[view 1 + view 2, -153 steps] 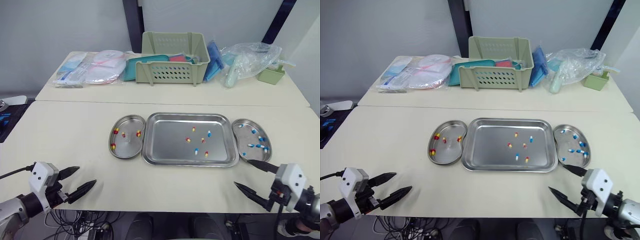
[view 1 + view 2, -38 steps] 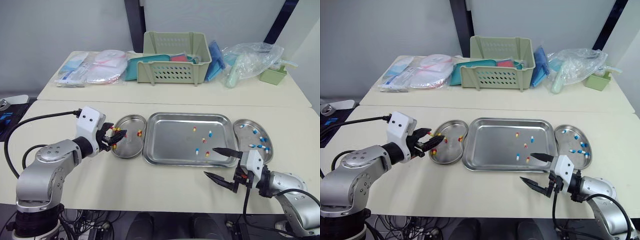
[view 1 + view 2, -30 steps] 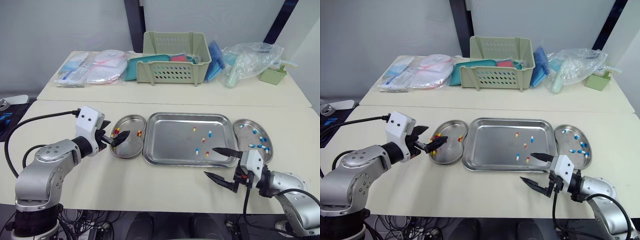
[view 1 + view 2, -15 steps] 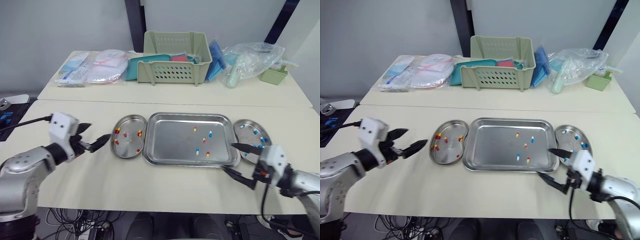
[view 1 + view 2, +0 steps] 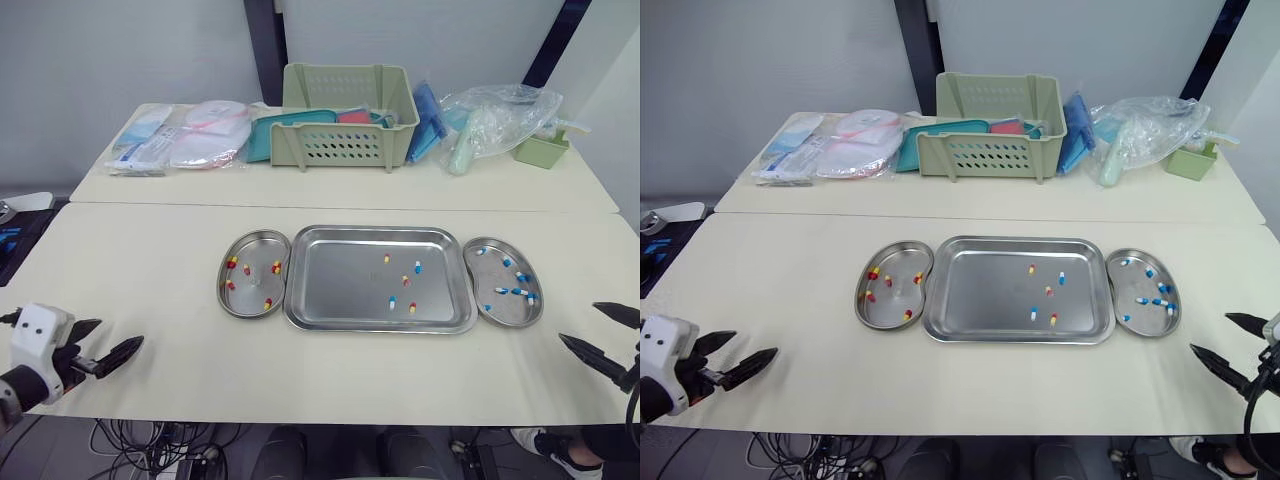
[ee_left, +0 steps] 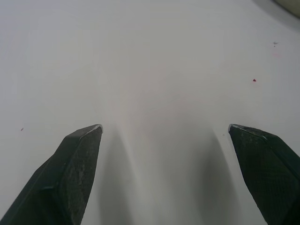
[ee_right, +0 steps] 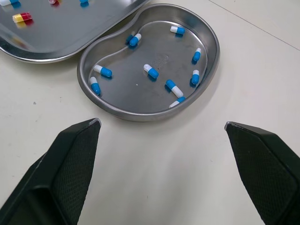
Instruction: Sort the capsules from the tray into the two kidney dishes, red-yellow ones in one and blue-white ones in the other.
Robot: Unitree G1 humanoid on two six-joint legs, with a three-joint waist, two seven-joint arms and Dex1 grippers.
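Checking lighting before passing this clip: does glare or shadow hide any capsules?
Right wrist view: right kidney dish has a soft sheen, its blue-white capsules plainly visible. Left wrist view: faint soft shadows on the table under the open left end effector. Left eye view: tray reflects evenly, no hot spots.

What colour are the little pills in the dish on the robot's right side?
Blue and white. The right wrist view shows those capsules best.

Tray [image 5: 340, 290] sits between left dish [image 5: 250, 290] and right dish [image 5: 495, 273], basket [image 5: 350, 146] behind.
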